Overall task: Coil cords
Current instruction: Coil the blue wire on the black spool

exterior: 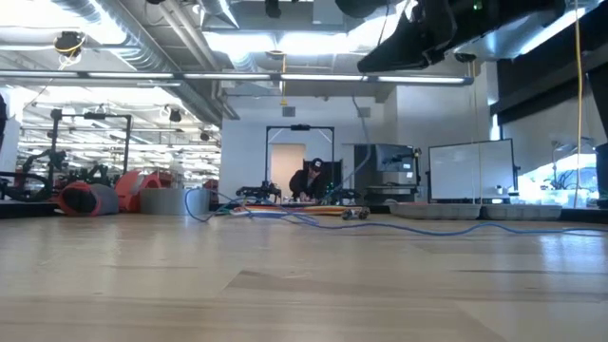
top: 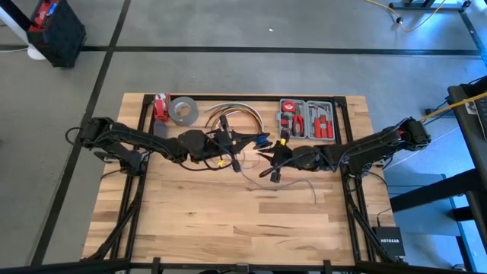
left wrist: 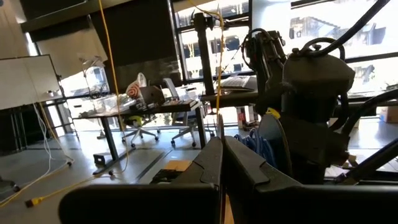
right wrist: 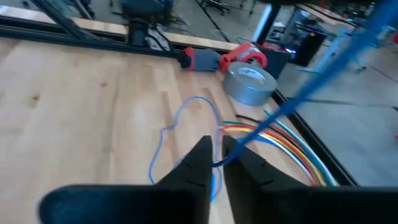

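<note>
My right gripper [right wrist: 216,155] pinched the cord [right wrist: 186,118], which trailed over the table [top: 228,221] toward its far edge. I needed steady tension, probably; my left gripper [left wrist: 221,155] was closed.

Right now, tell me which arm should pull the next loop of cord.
Right. The right gripper is pinching the blue cord between its fingers. The left gripper is shut, lifted, pointing away from the table.
</note>
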